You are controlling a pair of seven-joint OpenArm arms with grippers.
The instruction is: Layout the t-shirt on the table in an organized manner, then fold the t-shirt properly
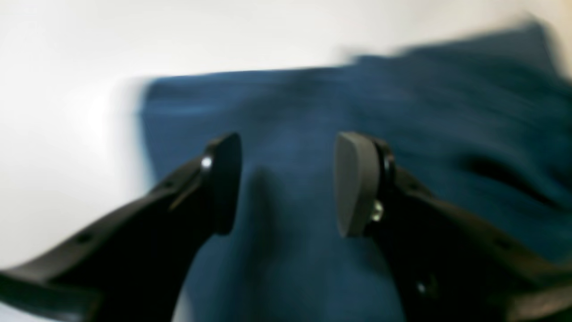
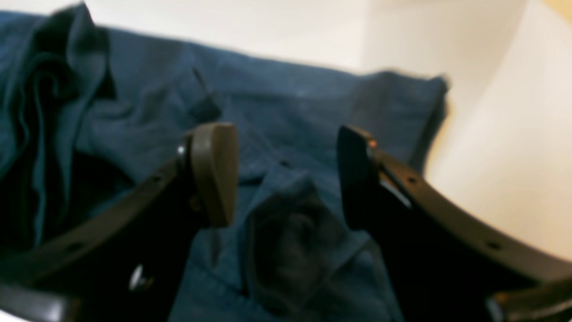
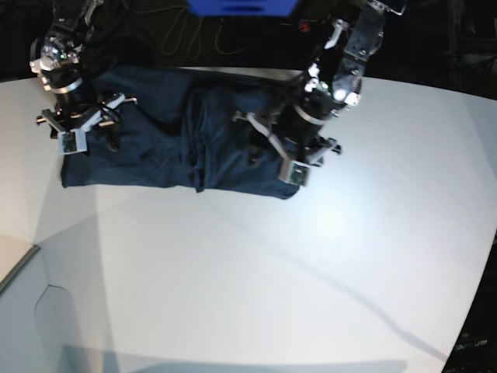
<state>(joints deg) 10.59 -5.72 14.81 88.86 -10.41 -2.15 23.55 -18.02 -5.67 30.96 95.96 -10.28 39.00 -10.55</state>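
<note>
The dark navy blue soft cloth t-shirt (image 3: pixel 175 151) is spread as a long, rumpled band across the far part of the large white smooth table (image 3: pixel 256 264), with a bunched ridge of folds seen near its middle in the base view. The left gripper (image 1: pixel 288 183) is seen with its jaws apart and nothing between the pads; only flat blue cloth lies beneath the gap, and that view is blurred. Ahead of this gripper a straight cloth edge is met by bare white tabletop, which also opens to one side of it. The right gripper (image 2: pixel 286 176) is likewise parted and empty, poised above a small raised pucker of cloth that sits below the gap; whether the pads touch the fabric cannot be told. Beyond it a corner of the shirt ends, and white table surface extends past that edge. In the base view each gripper is placed over one end of the shirt, and a wide stretch of uncovered table is left on the near side of both, reaching to the curved rim. No readable label, brand or writing can be made out on the cloth.
</note>
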